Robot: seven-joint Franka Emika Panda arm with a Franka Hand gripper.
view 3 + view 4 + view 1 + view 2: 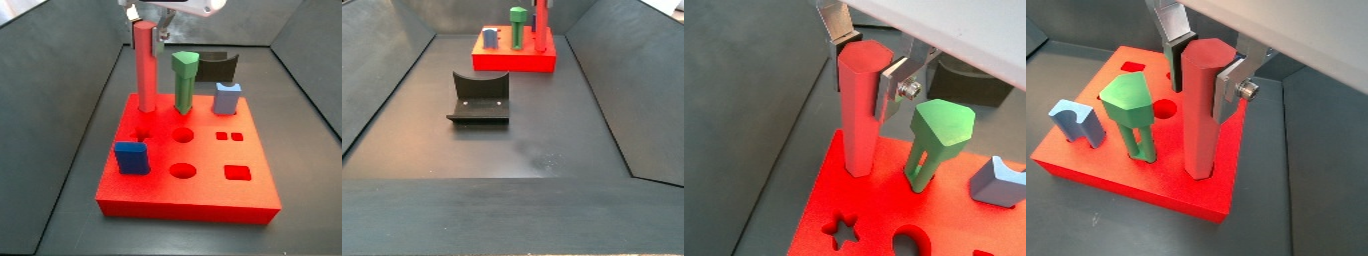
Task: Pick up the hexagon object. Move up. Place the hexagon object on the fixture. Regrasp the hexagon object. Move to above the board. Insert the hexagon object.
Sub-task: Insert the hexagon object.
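Hexagon object [144,65] was seen standing upright near the far left corner of the board [201,190], its lower end already sunk into the slab's surface, which was judged to mean the insertion was largely done. In both wrist views the gripper [869,62] sat at the bar's top end, one silver finger [1231,90] lying flat against a side face and the other [835,25] at the opposite side; the jaws were narrow, roughly at the bar's width, but it could not be told whether the pads pressed on it or had just let go. In a side view the gripper [158,14] was found at the upper edge of the frame, above the bar.

A green peg [1130,115] stood just beside the bar, a light-blue block [1073,122] further along, and a dark blue cube [131,157] near the slab's front left. The fixture [478,98] lay on the table [529,145], well apart from the board.

Trouble was judged possible if the bar was not fully seated: a withdrawal with any sideways drag could tilt or lift it out. A finger spreading wide could also knock the neighbouring green peg.
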